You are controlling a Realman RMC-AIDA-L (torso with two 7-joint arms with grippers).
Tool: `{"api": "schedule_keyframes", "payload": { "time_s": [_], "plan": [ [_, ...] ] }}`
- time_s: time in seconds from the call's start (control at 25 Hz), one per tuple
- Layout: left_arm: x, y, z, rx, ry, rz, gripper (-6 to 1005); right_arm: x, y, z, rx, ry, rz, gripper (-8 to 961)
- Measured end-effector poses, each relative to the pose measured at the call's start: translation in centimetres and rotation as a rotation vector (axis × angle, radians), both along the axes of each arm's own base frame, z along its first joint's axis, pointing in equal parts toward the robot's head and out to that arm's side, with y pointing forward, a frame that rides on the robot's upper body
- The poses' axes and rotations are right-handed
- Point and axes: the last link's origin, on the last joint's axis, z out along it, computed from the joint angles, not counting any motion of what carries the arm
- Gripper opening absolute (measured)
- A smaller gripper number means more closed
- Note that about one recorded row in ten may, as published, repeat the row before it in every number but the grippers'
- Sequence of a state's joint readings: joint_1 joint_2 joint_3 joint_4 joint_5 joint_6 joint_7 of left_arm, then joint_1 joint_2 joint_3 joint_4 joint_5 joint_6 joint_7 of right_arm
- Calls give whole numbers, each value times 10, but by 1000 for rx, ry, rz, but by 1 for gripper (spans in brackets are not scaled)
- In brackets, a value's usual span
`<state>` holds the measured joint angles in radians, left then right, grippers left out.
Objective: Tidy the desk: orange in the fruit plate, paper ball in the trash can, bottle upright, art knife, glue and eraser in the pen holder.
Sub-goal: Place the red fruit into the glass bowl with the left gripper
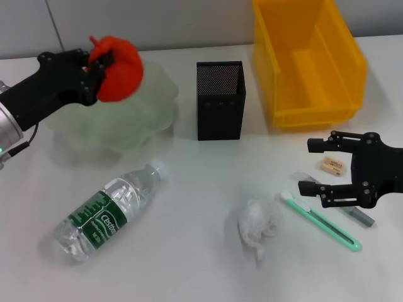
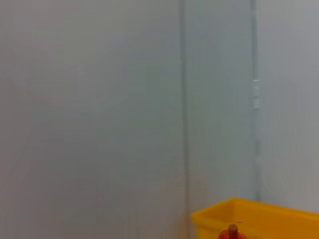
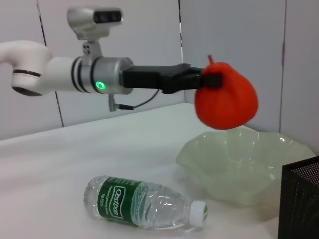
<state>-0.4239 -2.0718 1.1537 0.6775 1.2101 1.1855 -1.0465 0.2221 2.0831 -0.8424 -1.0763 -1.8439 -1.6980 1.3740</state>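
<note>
My left gripper (image 1: 101,63) is shut on the orange (image 1: 121,69) and holds it above the pale-green fruit plate (image 1: 154,110); the right wrist view shows the orange (image 3: 227,97) hanging over the plate (image 3: 239,169). The bottle (image 1: 107,211) lies on its side at the front left. The paper ball (image 1: 255,223) lies at the front middle. My right gripper (image 1: 315,167) is open, next to the eraser (image 1: 332,165), a green art knife (image 1: 324,221) and a grey glue stick (image 1: 356,215). The pen holder (image 1: 220,100) and the yellow trash can (image 1: 308,60) stand at the back.
The left wrist view shows a wall, the trash can's rim (image 2: 259,216) and the orange's stem (image 2: 232,231). The bottle (image 3: 144,209) lies between me and the plate in the right wrist view.
</note>
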Motion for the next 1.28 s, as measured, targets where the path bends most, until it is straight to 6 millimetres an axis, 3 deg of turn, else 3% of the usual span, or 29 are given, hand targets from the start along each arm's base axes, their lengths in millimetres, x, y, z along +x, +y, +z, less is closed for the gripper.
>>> {"api": "schedule_keyframes", "payload": {
  "time_s": [0.28,0.32,0.4,1.0,1.28],
  "plan": [
    [-7,8,-3,33,4,55,116,-1,-2,-2,-11,8,13,822],
    [-12,24,-14,49,49,139,120,-2,-3,-2,-13,9,15,822],
    [-14,29,-17,57,70,165,128,-1,-3,-1,-14,13,16,821],
    [-25,31,-26,61,126,212,191,-1,-6,1,-3,33,14,822],
    [-22,33,-25,58,120,211,472,-1,-6,1,-6,35,15,822]
  ]
}}
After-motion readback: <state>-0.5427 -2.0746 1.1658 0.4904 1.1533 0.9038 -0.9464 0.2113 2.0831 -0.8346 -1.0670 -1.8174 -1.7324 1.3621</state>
